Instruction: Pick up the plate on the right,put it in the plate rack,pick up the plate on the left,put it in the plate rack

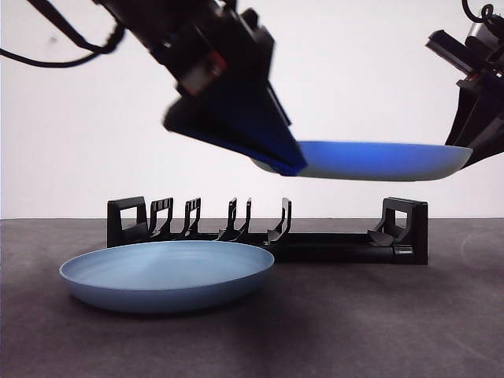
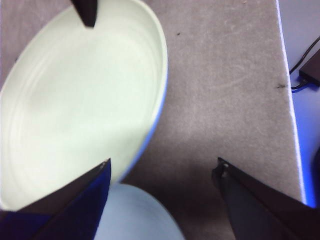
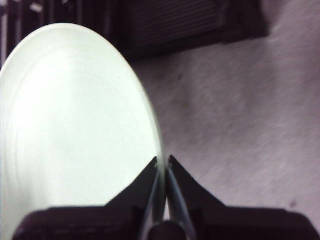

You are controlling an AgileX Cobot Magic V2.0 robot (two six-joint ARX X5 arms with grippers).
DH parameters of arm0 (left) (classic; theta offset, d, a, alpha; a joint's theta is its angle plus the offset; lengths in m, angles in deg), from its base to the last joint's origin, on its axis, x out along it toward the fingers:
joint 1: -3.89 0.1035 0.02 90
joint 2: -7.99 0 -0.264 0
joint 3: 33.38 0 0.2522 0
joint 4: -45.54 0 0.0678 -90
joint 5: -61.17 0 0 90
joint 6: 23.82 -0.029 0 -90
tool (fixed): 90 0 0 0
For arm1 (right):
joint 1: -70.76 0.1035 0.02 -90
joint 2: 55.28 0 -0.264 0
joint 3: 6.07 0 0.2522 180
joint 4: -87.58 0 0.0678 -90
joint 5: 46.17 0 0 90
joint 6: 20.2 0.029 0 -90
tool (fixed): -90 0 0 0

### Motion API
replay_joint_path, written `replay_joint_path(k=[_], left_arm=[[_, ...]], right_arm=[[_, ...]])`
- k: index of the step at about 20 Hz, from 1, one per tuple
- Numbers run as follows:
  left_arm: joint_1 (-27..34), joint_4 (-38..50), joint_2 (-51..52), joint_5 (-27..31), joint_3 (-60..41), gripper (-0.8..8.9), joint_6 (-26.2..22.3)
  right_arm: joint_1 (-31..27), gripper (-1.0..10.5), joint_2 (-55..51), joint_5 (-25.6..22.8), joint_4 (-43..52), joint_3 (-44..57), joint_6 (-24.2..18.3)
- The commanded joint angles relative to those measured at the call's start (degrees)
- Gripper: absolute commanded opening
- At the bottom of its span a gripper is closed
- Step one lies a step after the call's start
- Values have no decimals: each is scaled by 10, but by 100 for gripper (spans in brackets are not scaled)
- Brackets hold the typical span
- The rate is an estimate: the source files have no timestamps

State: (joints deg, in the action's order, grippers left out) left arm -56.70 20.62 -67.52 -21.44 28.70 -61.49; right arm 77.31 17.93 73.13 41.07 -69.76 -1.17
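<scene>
Basically, biggest thing first: dark grey matte table (image 1: 370,331) w/ a speckled felt-like top, carrying everything.

Next, 2 round plates, one light-blue (resting) and one pale green-white (raised). The raised plate (image 1: 386,161) hangs level in the air above the rack's right half, not touching rack or table. The resting plate (image 1: 167,274) lies flat on the table at front left, just in front of the rack's left end; in the left wrist view only a pale blue edge of it (image 2: 132,212) shows under the raised plate (image 2: 80,110).

Long low black plastic plate rack (image 1: 268,232) sits on the table behind the resting plate, upright curved prongs in pairs, blocky looped ends, no plate in it.

Right claw (image 3: 163,167), coming in from the top right in the front view (image 1: 465,153), is clamped on the raised plate's (image 3: 75,130) rim, jaws pinched tight on both faces of the edge.

Left claw (image 2: 165,172), the big dark one from upper left in the front view (image 1: 287,161), has jaws wide apart; one jaw is at the raised plate's left rim, the other out over bare table. Cannot tell if it's touching the plate.
</scene>
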Motion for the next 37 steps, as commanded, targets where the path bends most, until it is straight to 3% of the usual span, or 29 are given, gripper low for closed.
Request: replay_joint_path(k=[1, 5, 8, 12, 22, 25, 27, 32, 35, 37], left_arm=[[-1, 17, -9, 2, -1, 347, -25], [0, 33, -9, 0, -1, 339, -30], [0, 25, -9, -6, -1, 127, -31], [0, 10, -9, -34, -1, -18, -31], [-1, -4, -9, -61, -1, -12, -29], [-1, -5, -9, -61, -1, -12, -17], [-1, -2, -9, -61, -1, -12, 14], [19, 69, -9, -59, -1, -12, 106], [66, 121, -9, -68, 22, -12, 198], [104, 131, -9, -111, 48, -12, 249]], right_arm=[[7, -12, 0, 24, -2, -2, -5], [20, -12, 0, 23, -26, -2, -20], [26, -12, -7, 23, -28, -2, -20], [26, -12, -18, 23, -25, -3, -20], [25, 18, -50, 23, -20, -24, -37], [25, 298, -63, 23, -20, -58, -41], [25, 351, -73, 21, -19, -83, -41], [24, 347, -120, 11, 62, -106, -32], [24, 347, -153, -62, 98, -106, -25], [24, 347, -168, -94, 105, -106, -24]])
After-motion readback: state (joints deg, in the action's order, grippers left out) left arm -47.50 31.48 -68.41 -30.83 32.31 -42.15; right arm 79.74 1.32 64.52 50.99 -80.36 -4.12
